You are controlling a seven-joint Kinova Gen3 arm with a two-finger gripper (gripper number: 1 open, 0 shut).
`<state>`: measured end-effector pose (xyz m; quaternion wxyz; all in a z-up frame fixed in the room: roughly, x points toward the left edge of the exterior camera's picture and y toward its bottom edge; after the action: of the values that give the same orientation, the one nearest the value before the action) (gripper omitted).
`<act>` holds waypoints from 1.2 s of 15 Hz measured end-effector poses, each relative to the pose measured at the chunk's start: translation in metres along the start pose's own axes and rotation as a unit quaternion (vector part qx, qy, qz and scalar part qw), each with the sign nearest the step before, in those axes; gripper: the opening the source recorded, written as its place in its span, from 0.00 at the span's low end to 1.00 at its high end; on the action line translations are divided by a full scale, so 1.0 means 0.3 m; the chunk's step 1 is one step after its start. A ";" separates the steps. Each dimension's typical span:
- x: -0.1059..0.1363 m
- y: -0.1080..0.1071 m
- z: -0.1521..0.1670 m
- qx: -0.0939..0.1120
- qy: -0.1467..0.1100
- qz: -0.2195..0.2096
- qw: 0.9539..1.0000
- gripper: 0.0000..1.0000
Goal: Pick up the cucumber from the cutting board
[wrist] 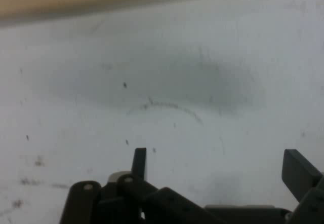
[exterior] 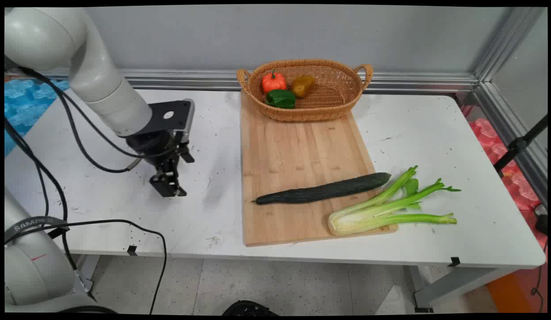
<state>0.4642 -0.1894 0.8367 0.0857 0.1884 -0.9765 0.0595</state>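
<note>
The celery (exterior: 386, 211) is lying near and right, half off the board (exterior: 297, 155), the cucumber (exterior: 324, 192) just behind it. Left of the board, the gripper (exterior: 169, 184) is hanging low over the bare surface (exterior: 204, 213), fingers apart and holding nothing; too deep a descent risks striking it. The basket (exterior: 337, 91) of peppers is standing far.

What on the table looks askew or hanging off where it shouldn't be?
The celery lies half off the cutting board's near right corner, stalks out over the table. The cucumber lies slanted, its tip past the board's right edge. Nothing is spilled.
</note>
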 end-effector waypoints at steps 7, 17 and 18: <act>0.214 -0.025 -0.003 0.009 0.060 -0.003 0.998 0.00; 0.565 -0.053 -0.003 -0.004 0.137 -0.025 0.990 0.00; 0.593 -0.056 0.001 -0.006 0.143 -0.028 0.989 1.00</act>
<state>0.3078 -0.2686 0.8714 0.2271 0.2051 -0.9489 0.0771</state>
